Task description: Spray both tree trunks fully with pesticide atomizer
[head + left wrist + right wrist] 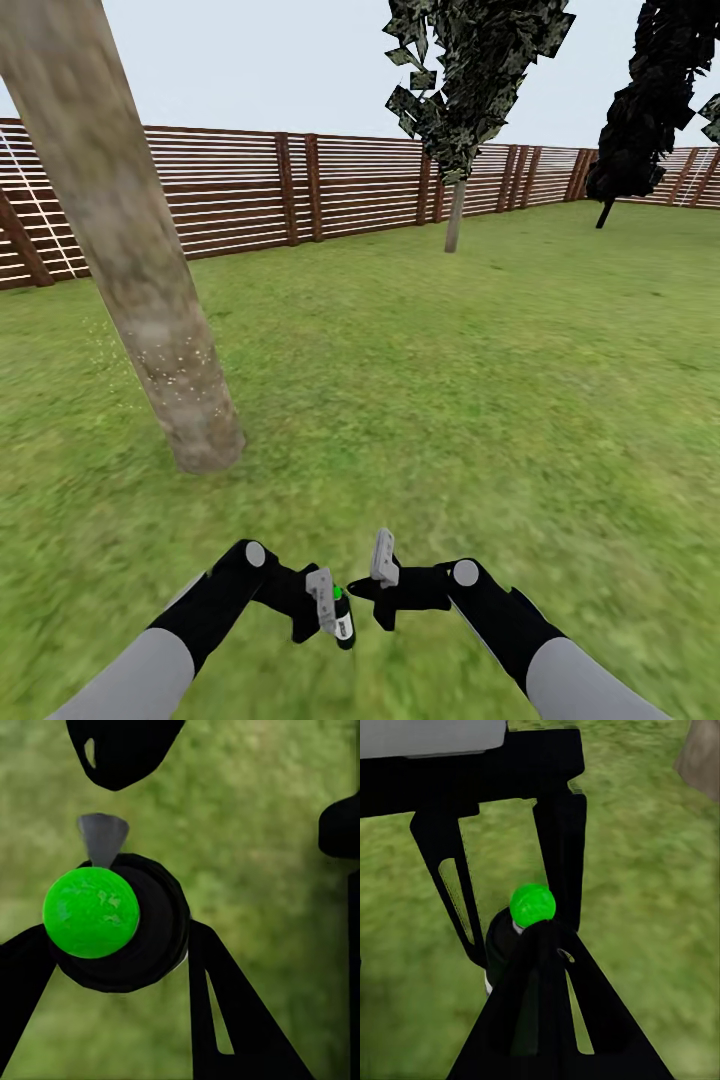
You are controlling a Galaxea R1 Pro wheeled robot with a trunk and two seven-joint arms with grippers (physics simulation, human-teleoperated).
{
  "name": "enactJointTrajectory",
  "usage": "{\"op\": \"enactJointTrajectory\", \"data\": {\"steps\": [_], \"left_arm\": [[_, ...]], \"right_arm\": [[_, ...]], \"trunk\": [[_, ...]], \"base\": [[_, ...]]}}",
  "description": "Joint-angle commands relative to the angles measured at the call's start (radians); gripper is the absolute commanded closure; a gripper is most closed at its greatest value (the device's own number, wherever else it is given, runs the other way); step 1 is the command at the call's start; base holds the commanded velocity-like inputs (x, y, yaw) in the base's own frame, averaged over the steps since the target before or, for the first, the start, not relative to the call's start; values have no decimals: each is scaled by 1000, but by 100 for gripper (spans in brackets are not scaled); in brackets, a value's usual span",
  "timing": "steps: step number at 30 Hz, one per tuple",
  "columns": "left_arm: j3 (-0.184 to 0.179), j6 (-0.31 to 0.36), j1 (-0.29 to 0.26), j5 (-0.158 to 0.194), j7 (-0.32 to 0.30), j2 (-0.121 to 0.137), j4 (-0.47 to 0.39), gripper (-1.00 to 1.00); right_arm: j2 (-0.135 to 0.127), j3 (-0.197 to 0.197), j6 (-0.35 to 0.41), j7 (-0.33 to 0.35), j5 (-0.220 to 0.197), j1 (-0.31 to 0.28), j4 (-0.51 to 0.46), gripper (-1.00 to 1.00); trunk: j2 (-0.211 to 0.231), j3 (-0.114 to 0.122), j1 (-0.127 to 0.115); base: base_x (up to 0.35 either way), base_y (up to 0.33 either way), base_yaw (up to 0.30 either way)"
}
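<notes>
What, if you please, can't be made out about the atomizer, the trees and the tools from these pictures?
- Near tree trunk: its foliage is cut off by the head view's top edge.
- Pesticide atomizer: label too small in the head view; its body is hidden under its green cap in the left wrist view.
- Right tool: open or shut is unclear.

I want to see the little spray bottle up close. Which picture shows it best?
The left wrist view: the atomizer looms large from above, green cap between the left pincer fingers. The right wrist view shows it smaller, partly behind a finger. The head view shows it tiny, above the grass.
</notes>
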Motion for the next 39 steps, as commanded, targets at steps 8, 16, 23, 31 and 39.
{"op": "enactJointTrajectory", "data": {"steps": [8,16,23,31,39], "left_arm": [[0,7,0,0,-4,-6,-2,100],[1,7,-14,5,-4,-11,-1,100],[1,7,-19,5,-4,-10,-1,100],[1,7,-20,5,-4,-10,1,100],[0,7,-19,5,-6,-21,1,100]], "right_arm": [[-1,2,-6,-2,8,0,-3,100],[-1,2,-6,-2,8,0,-2,100],[-1,2,-6,-2,9,0,-1,100],[-1,2,-6,-2,10,0,-1,100],[-1,1,-6,-2,10,0,-1,100]], "trunk": [[0,-1,0],[0,-1,0],[0,-1,0],[0,-1,0],[0,-1,0]], "base": [[0,0,0],[0,0,0],[0,0,0],[0,0,0],[0,0,0]]}}
